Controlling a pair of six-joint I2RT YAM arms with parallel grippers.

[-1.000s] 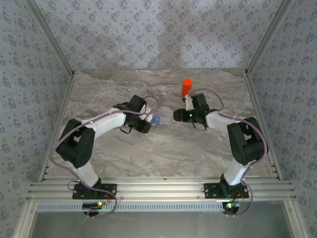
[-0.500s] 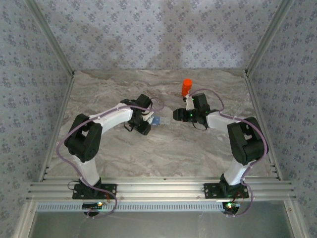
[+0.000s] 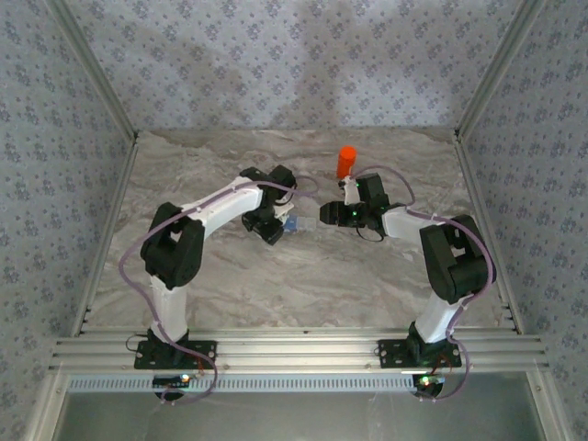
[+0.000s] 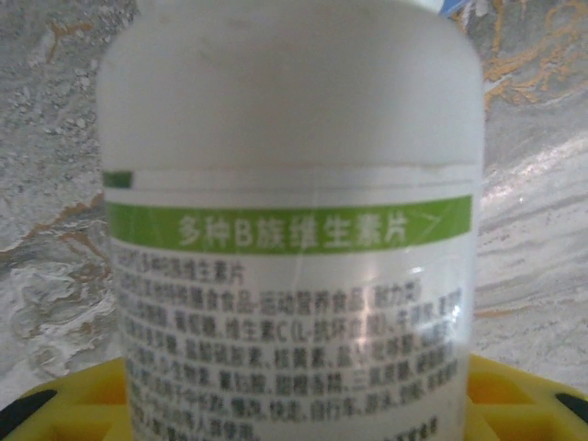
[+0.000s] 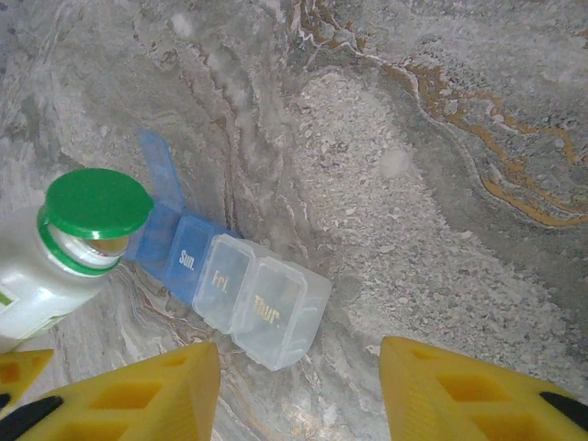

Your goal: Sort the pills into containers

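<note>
Left end effector (image 3: 274, 223), gripping white bottle (image 4: 294, 138), swung toward 3 o'clock, reaching pill box (image 5: 248, 294) at table (image 3: 230, 294) centre; green cap (image 5: 96, 204) flipped open for pouring. Right end effector (image 5: 296, 367) hung open at box's 3 o'clock.

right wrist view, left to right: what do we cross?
White plastic bottle with round green cap → flat rectangular pill box, translucent blue and clear plastic → bare marble tabletop.
</note>
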